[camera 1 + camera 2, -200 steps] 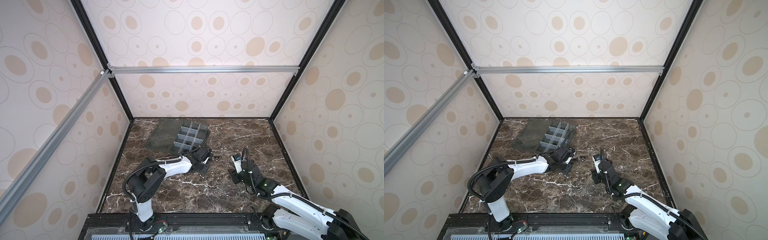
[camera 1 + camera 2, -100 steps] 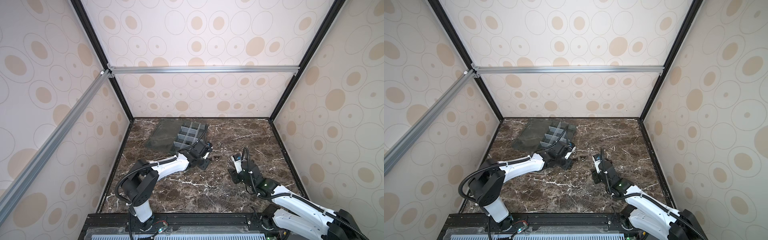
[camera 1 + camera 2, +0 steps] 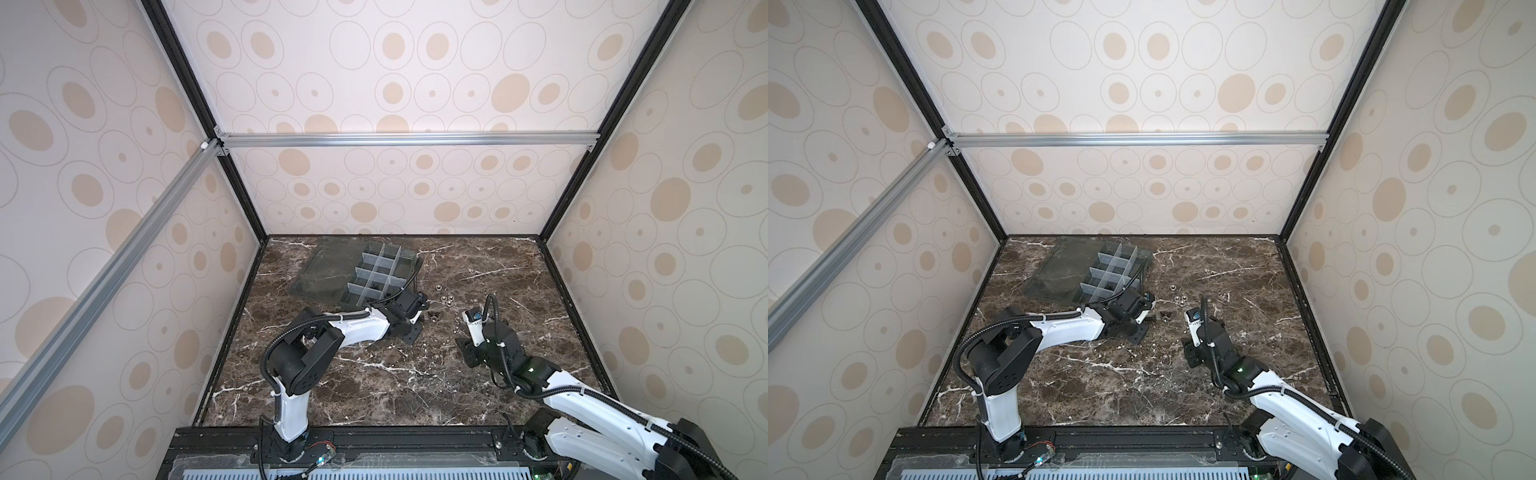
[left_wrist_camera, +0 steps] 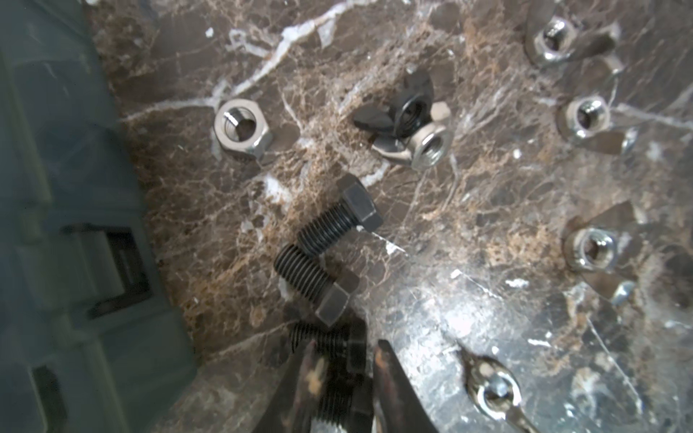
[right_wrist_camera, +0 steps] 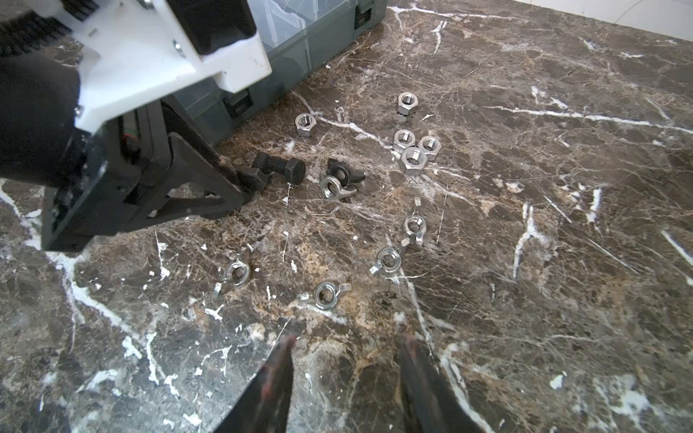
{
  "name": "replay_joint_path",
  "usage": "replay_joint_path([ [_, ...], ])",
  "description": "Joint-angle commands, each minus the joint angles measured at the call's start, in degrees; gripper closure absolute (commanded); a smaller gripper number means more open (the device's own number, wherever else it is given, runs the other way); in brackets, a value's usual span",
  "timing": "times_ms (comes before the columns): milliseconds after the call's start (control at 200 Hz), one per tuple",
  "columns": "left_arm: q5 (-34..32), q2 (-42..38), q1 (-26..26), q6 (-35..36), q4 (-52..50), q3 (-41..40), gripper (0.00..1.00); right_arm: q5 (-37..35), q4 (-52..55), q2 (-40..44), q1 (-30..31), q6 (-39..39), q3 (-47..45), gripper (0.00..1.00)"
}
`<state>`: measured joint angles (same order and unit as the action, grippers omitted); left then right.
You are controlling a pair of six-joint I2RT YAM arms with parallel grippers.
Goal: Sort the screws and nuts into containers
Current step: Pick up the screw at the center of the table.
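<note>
left pincer (image 4: 345, 343) narrow, clamped on one stubby black metal screw (image 4: 324, 342) on brown marble desk (image 4: 487, 210) beside grey plastic organizer box (image 4: 56, 187); right pincer (image 5: 348, 339) half-open, empty; shiny silver hex nuts (image 5: 412, 159) loose mid-desk.

black screws (image 4: 339, 221) lying flat just beside grey containers (image 3: 371, 272), silver nuts (image 5: 412, 150) scattered loose nearby
</note>
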<state>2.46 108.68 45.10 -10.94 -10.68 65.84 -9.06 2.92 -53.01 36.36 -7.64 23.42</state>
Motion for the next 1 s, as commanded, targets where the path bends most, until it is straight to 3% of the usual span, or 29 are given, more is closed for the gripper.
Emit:
replay_joint_path([
  [0, -0.6, 1.6, 0.0, 0.6, 0.5, 1.8, 0.81, -0.8, -1.1, 0.3, 0.5, 0.2, -0.6, 0.52],
  [185, -1.6, 1.2, 0.0, 0.7, -0.1, 2.4, 0.85, -0.6, -1.1, 0.0, 0.4, 0.2, -0.6, 0.52],
  [320, -1.4, -0.1, -0.1, 0.7, -1.2, 3.2, 0.97, -0.7, -1.1, -0.1, 0.4, 0.2, -0.5, 0.52],
  [480, -0.4, -3.2, -0.5, 0.6, -1.9, 4.0, 1.00, -0.5, -1.0, -0.2, 0.5, 0.3, -0.5, 0.52],
  [990, 1.4, -9.5, -3.2, -0.4, -0.2, 1.9, 1.00, -0.4, -1.1, -0.3, 0.4, 0.4, -0.5, 0.52],
])
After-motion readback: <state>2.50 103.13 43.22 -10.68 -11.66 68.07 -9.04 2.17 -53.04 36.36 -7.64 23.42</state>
